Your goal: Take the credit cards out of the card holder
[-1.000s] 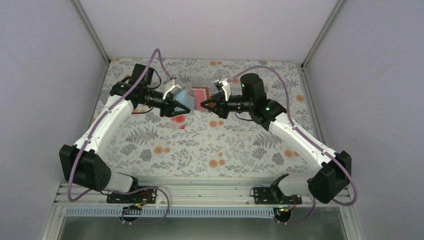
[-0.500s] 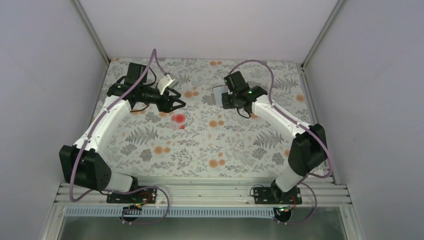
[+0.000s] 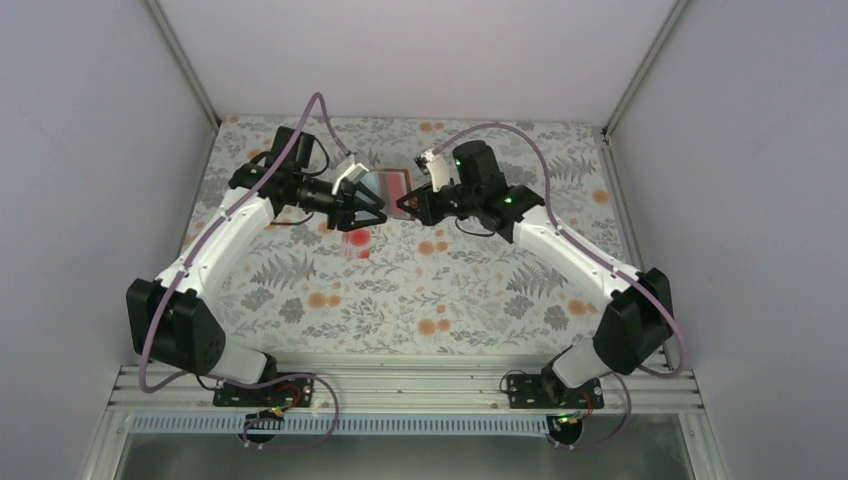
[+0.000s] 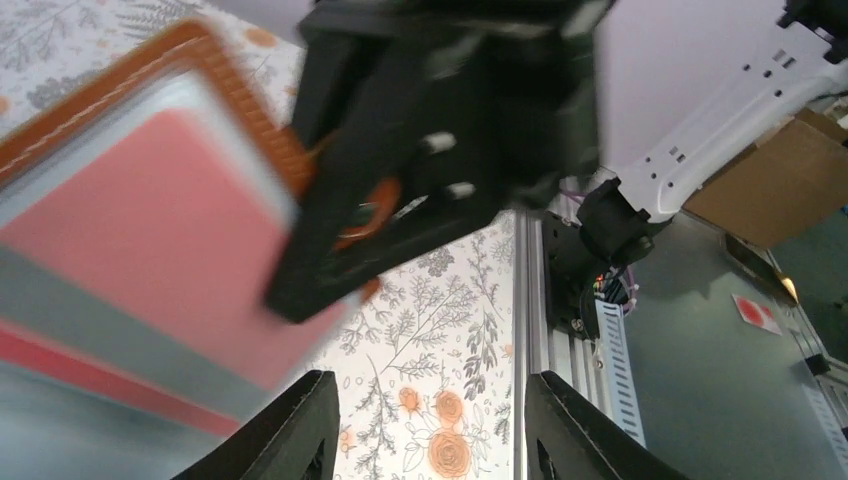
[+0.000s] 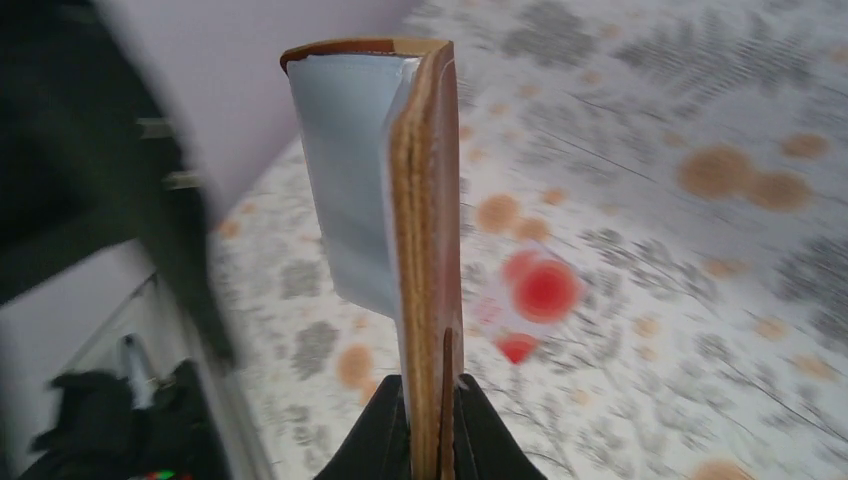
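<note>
1. Our right hand (image 5: 432, 398) is pressed together on one edge of the card holder (image 5: 425, 200). It pinches the brown leather between its fingers and holds it up off the floral desk (image 3: 450, 290), toward the far middle.
2. The holder stands edge-on to the right wrist camera, with a grey-blue plastic sleeve (image 5: 350, 180) fanned out on one side.
3. Our left hand (image 4: 428, 400) is spread, with nothing between its fingers. It faces the holder's open side from close by, and we cannot tell whether it touches.
4. A red card (image 4: 150, 230) sits inside a sleeve of the holder, blurred in the left wrist view.
5. The pale card with red blotches (image 3: 355, 241) lies flat on the desk. In the overhead view it is just nearer than the two hands and apart from both.
</note>
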